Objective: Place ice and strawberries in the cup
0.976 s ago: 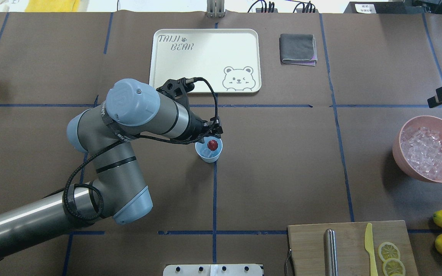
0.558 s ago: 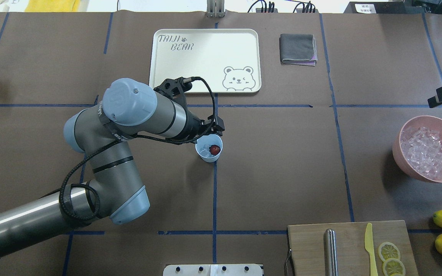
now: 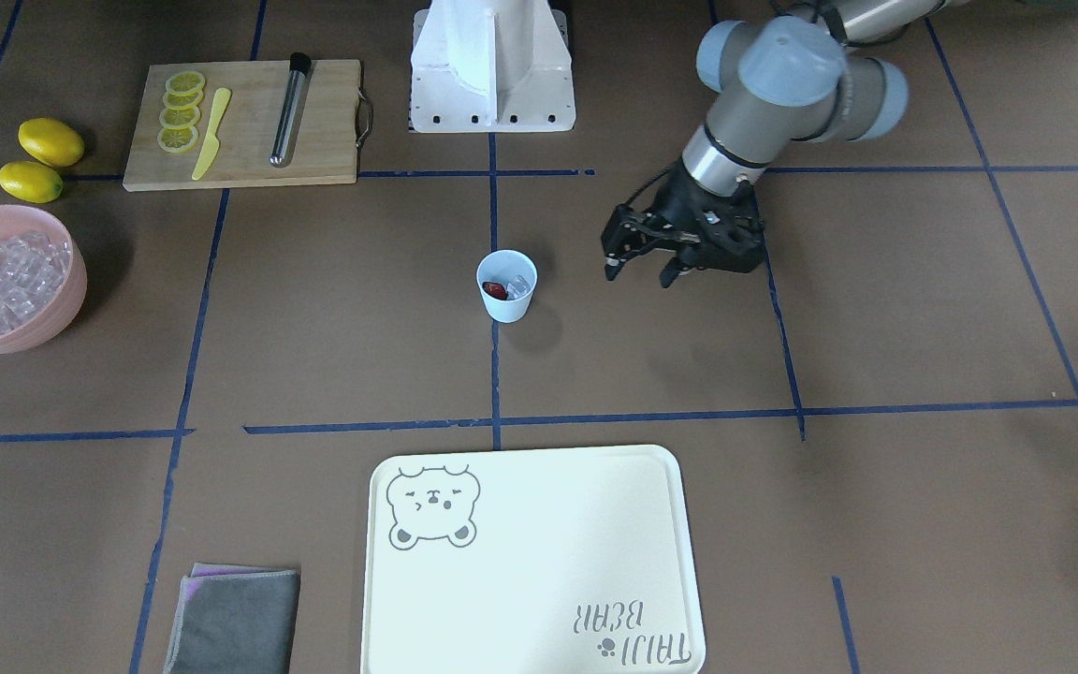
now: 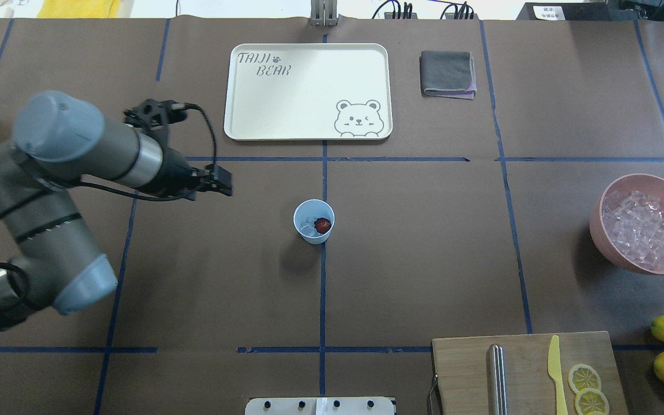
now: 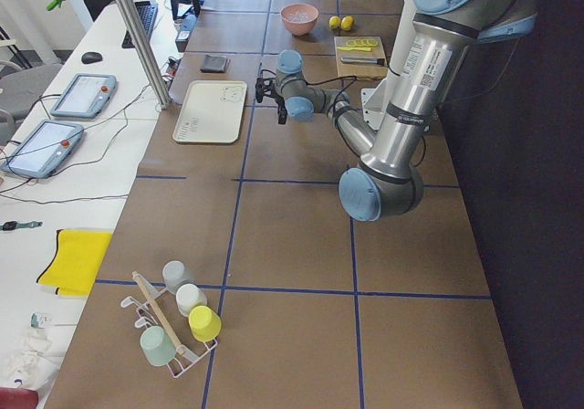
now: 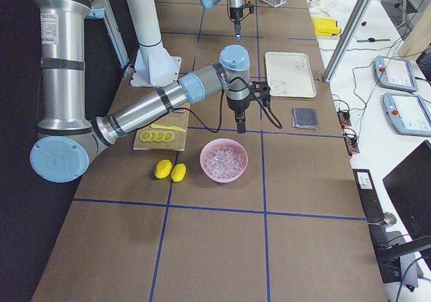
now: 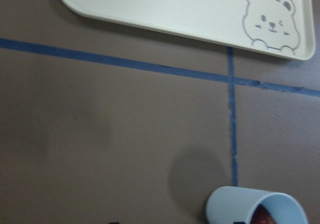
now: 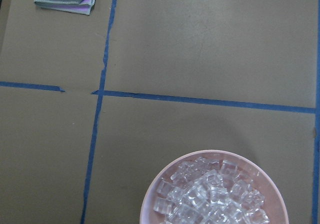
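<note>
The cup (image 7: 227,210) is cut off below (strawberry (image 7: 261,215) barely showing)

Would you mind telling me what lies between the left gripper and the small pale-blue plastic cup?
Nothing: in the front-facing view, only bare brown table covering separates the left gripper from the small pale-blue plastic cup.

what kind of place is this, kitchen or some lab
Most likely a robotics lab, not a kitchen: the brown paper-covered table is gridded with blue tape lines, grey industrial robot arms reach over it, and control tablets lie on a white side bench.
</note>
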Controlling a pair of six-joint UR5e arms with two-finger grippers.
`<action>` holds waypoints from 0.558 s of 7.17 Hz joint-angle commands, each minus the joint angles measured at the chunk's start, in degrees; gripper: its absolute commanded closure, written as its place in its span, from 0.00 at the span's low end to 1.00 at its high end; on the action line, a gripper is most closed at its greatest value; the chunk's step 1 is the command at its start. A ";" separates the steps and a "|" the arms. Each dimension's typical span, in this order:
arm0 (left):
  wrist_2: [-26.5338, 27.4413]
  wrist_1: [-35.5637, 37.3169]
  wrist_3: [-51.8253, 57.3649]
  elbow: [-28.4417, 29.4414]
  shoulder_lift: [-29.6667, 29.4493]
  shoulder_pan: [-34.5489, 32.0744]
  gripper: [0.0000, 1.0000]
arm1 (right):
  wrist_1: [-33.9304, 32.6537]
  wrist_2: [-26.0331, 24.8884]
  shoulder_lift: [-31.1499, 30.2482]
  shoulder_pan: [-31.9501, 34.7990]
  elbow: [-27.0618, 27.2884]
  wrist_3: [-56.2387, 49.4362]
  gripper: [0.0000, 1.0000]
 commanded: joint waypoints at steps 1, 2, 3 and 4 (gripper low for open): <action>-11.63 0.47 22.20 -2.44 12.82 -14.42 0.20 | -2.27 -0.02 0.61 6.33 -6.57 -13.21 0.00; -15.51 1.35 33.19 -2.10 17.14 -21.53 0.20 | -4.64 -0.11 1.22 8.88 -9.12 -19.80 0.00; -18.59 7.01 44.87 -1.74 17.88 -28.22 0.20 | -6.32 -0.11 2.01 10.29 -11.06 -23.26 0.00; -18.97 19.42 58.13 -2.96 17.80 -34.20 0.20 | -7.64 -0.11 2.72 11.18 -13.26 -26.08 0.00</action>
